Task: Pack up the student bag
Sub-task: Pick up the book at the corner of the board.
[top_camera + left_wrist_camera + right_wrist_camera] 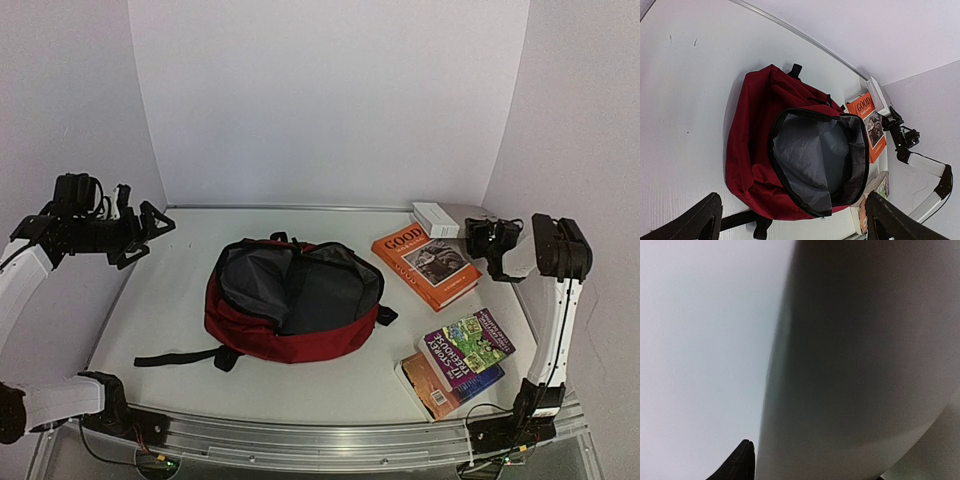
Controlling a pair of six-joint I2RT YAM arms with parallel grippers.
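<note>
**Q:** Where does the student bag (290,300) lie, and how does it look?

**A:** It lies flat at the centre of the table (160,310), well apart from both arms. It is dark red soft fabric with the main compartment unzipped. The mouth gapes upward and shows slack grey lining (815,160), with nothing visible inside. One black strap (175,357) trails loose toward the near left.

**Q:** How do the two grippers stand?

**A:** The left gripper (150,235) is raised at the table's left side, jaws spread wide and holding nothing. Its camera looks down into the bag's mouth. The right gripper (478,238) is at the far right, just beside the small white box (435,217) and the orange book (425,265). Its own camera shows only a blurred pale surface and one dark fingertip (740,460). Whether it is released or clenched on anything cannot be told.

**Q:** What could go wrong from here?

**A:** There are three likely hazards.
- **Poor pinch:** the right gripper sits so close to the box that an off-centre pinch could let it slip, or push it into the orange book.
- **Soft bag:** nothing props the mouth open, so an item pressed against the zipper rim may fold the opening shut or shove the bag across the smooth table.
- **Nearby clutter:** the purple book (467,342) lies near the right arm's base, where a low swing could knock it. The loose strap could also snag.
</note>
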